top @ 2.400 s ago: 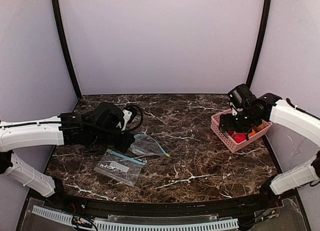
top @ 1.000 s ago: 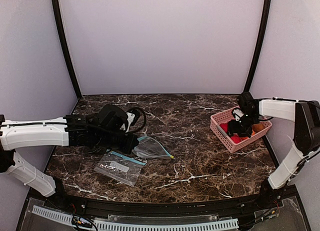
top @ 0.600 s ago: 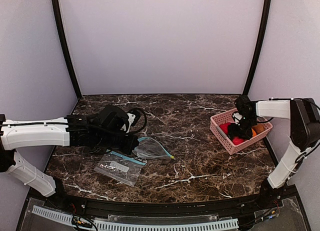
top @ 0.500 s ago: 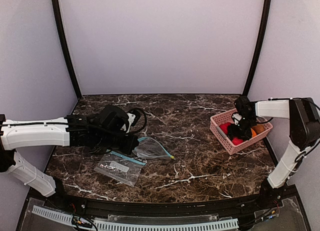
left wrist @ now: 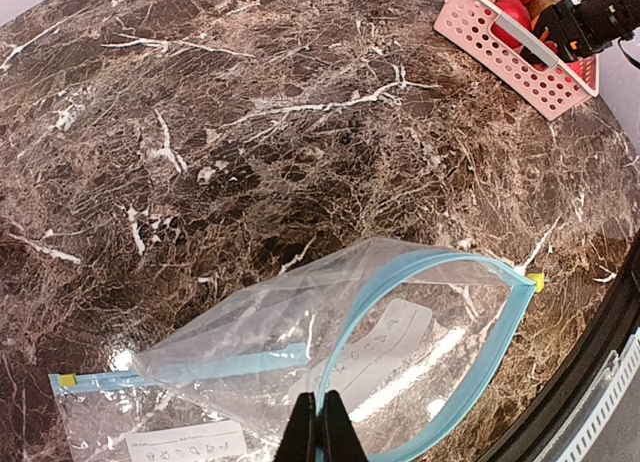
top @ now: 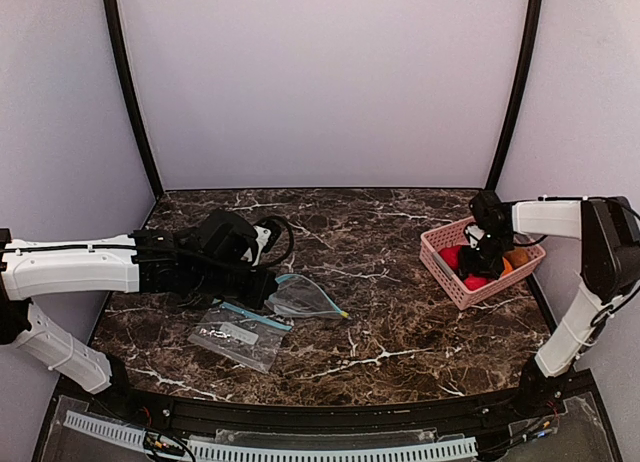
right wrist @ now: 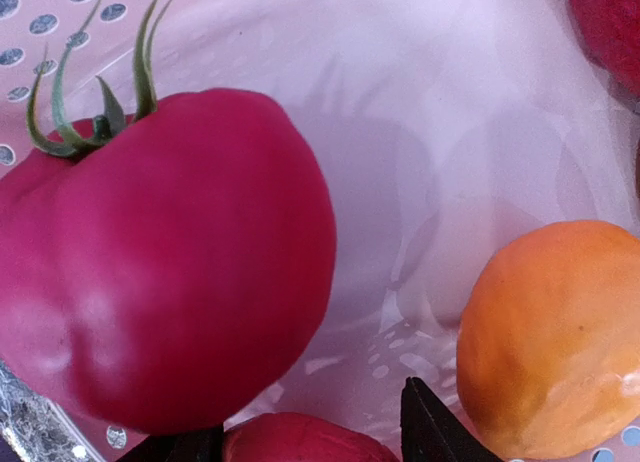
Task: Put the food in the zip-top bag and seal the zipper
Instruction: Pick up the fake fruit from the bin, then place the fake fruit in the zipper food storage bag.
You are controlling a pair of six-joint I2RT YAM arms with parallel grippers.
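Several food pieces [right wrist: 170,262] sit in the pink basket [top: 455,283], zip-top bag [left wrist: 300,322] gaping.

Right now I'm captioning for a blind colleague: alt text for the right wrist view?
A large red tomato with green stem fills the left of a pink basket; an orange fruit sits lower right; the tool straddles another red piece.

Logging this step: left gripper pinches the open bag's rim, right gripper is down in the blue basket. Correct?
No: the basket is pink, not blue, as the top view shows. The left gripper pinching the bag rim and the right gripper placement stand.
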